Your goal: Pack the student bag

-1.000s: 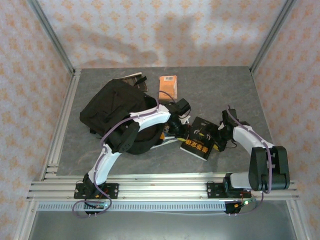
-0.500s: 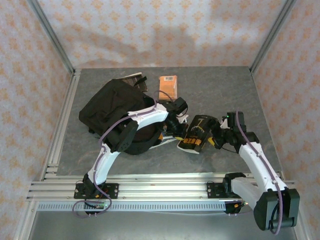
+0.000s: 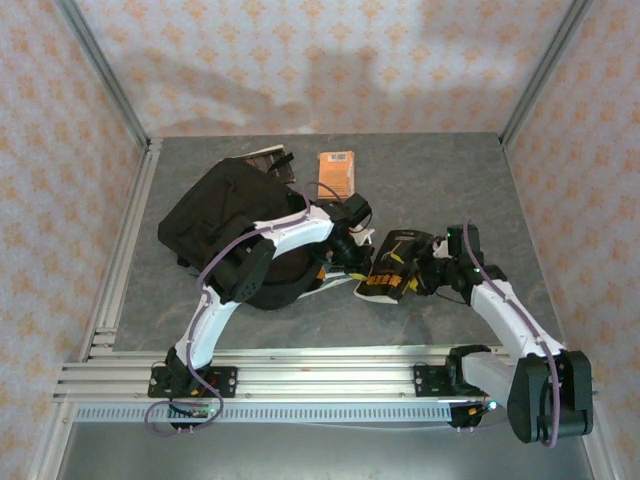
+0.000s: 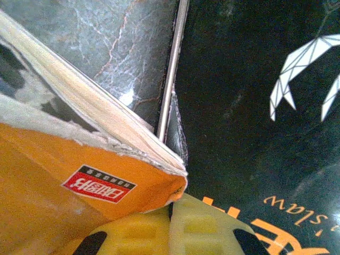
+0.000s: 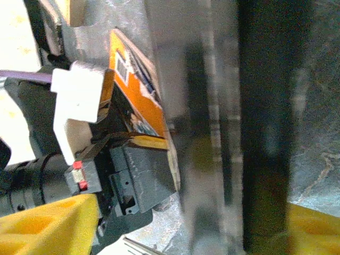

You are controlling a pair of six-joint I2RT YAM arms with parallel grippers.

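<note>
Student bag (image 3: 225, 220) slumps on bench (image 3: 450, 180), left side. Left gripper (image 3: 352, 252) closed tight, touching corner of orange book (image 4: 64, 196). Right gripper (image 3: 425, 275) straddles edge of tilted black book (image 3: 392, 265); not yet clamped.

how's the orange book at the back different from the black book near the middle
The orange book has an orange cover; the black book is black with orange lettering. The orange book lies flat on the table; the black book is tipped up off it. Both sit outside the student bag.
</note>
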